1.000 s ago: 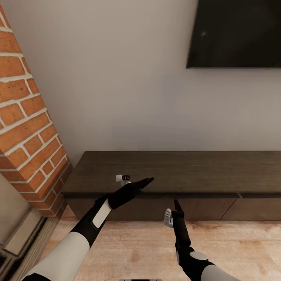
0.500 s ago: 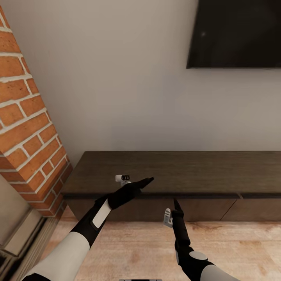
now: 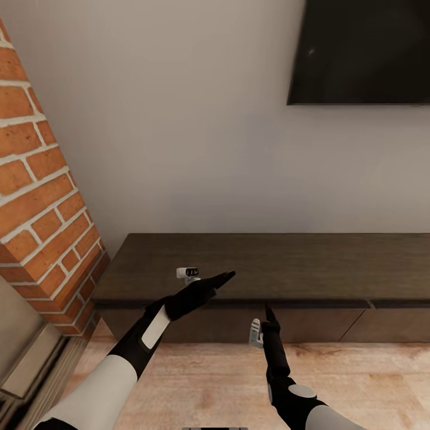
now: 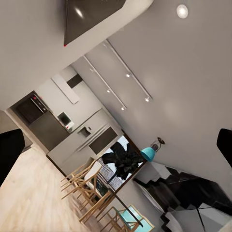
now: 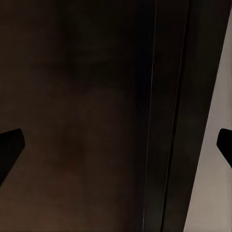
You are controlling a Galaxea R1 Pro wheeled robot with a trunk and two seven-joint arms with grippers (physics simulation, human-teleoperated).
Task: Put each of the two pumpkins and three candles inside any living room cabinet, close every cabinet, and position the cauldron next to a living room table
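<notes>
step: facing the cabinet [image 3: 269, 263], drawers shut | left gripper [image 3: 226, 278] above its top, right gripper [image 3: 269, 313] before its front, both spread, empty | next: open a drawer

Head looks down at cabinet [image 3: 269, 266]; right wrist close against it

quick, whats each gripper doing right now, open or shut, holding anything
Left gripper: open, holding nothing, above the long low dark brown wood cabinet.
Right gripper: open, holding nothing, facing the cabinet's flat front.
</notes>
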